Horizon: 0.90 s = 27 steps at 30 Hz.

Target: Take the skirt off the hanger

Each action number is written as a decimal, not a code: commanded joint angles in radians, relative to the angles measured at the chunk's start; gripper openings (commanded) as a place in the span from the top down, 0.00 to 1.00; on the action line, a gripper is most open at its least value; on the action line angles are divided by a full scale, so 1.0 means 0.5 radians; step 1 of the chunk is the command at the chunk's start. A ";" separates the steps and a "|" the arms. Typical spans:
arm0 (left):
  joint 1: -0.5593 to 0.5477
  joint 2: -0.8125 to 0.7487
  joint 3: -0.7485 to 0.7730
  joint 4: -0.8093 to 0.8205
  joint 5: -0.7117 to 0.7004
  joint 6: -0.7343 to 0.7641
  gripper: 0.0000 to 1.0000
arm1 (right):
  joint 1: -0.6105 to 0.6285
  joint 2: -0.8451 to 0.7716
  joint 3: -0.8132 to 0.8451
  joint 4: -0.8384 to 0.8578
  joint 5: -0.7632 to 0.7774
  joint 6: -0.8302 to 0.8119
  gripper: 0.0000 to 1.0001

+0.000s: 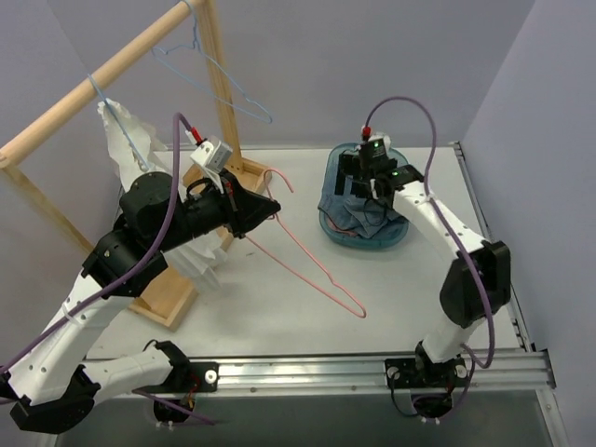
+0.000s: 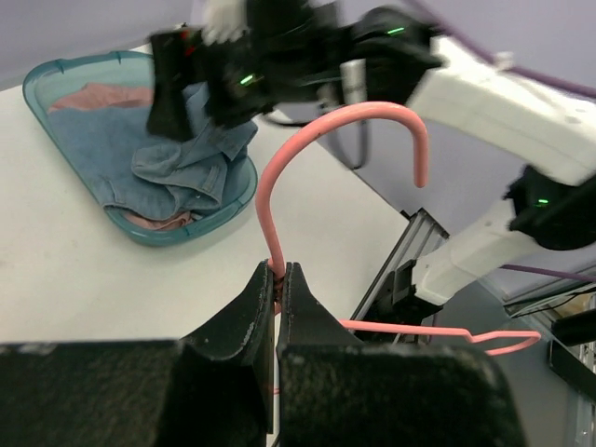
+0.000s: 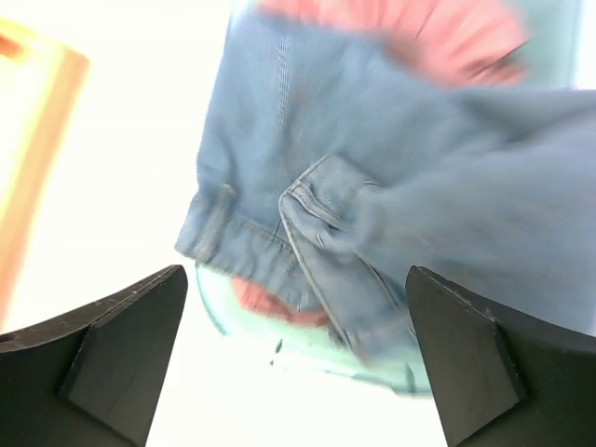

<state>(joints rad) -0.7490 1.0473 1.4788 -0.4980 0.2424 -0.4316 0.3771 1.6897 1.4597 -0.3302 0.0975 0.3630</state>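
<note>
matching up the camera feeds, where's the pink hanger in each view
top external: pink hanger sits centre, slanting down-right from the left gripper.
left wrist: centre, the neck pinched between the shut fingers, the hook curving up and right.
right wrist: not in it.
shared landmark: the teal basket holding the denim skirt, which shows in all three.

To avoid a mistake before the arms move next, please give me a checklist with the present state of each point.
1. The denim skirt is off the pink hanger: ok, wire bare.
2. It lies in the teal basket: ok.
3. The right gripper is open above it: ok.
4. The left gripper is shut on the hanger's neck: ok.
5. The hanger's lower end is off the table: cannot tell.
</note>
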 commanded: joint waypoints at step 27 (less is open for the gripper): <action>0.025 0.424 0.690 -0.633 -0.371 0.222 0.98 | -0.030 -1.695 -0.216 -0.635 -2.054 -0.318 0.36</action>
<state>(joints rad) -0.7425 1.2446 1.7615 -0.8177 0.0570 -0.3088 0.3607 0.8429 1.3712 -0.6289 -0.8360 0.2066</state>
